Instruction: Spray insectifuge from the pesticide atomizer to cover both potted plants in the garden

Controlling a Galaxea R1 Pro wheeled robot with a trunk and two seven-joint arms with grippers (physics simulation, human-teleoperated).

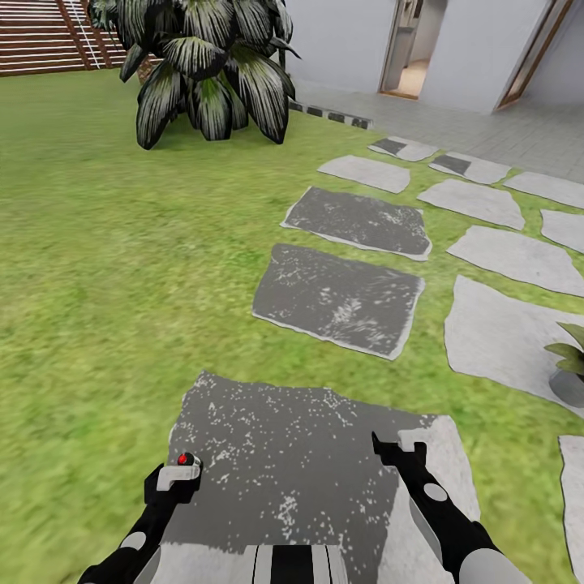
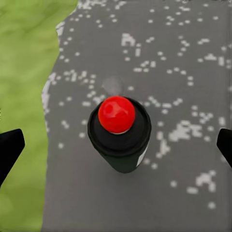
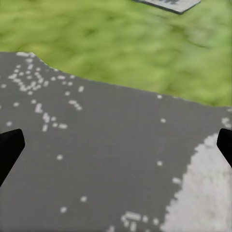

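Atomizer: pesticide atomizer [image 2: 120, 135] stands upright on the dark stepping stone [image 1: 300, 454], close to that stone's left edge where the grass [image 1: 97, 284] begins; the left wrist view looks down on its red knob and dark body with a white label strip.
Left pincer: left gripper [image 2: 116, 145] hangs directly over the bottle, fingers spread wide to either side, not touching it.
Right pincer: right gripper [image 3: 116, 145] is spread wide and empty, over the same stone toward its pale right part.
Arm pose: both forearms reach forward and low from the trunk, left above the stone's left edge, right above its right side.
Plants: one potted plant [image 1: 570, 365] in a grey pot sits at the right, on a pale slab; a large striped-leaf plant [image 1: 211, 73] stands far back.
Risk: the bottle is slim and upright, so an off-centre descent or one finger landing first could tip it toward the grass; closing too high could pinch only the knob and let it slip.
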